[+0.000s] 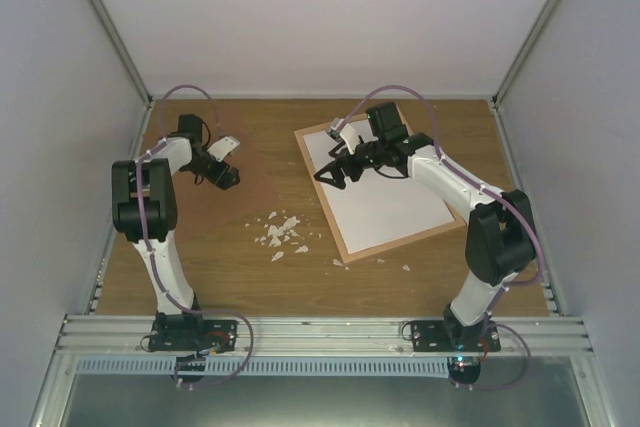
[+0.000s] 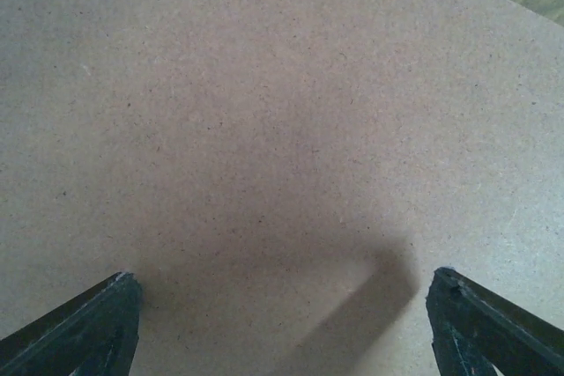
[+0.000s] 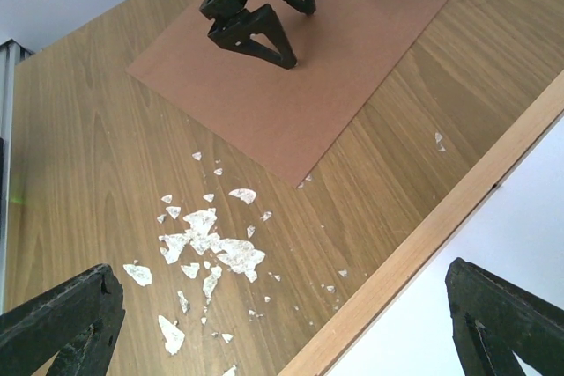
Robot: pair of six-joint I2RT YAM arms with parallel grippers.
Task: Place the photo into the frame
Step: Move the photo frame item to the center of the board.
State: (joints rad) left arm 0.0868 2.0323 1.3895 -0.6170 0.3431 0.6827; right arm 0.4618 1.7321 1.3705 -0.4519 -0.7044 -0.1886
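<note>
The right arm bends over the frame (image 1: 334, 227), right fingers (image 1: 331, 171) spread wide and empty above its left half, where a white sheet (image 1: 390, 202) lies inside. The left arm leans left of the frame, left fingers (image 1: 224, 177) wide open, empty, just above the backing board (image 3: 370, 50).

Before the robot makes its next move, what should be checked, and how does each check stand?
1. Left end effector open, over the backing board: ok.
2. Right end effector open, holding nothing: ok.
3. Backing board flat on the table, apart from the frame: ok.
4. Frame lying flat: ok.
5. White sheet fills the frame, but no image shows, so whether it is the photo: cannot tell.
6. White scraps litter the table between board and frame, possibly in the way: not ok.
</note>
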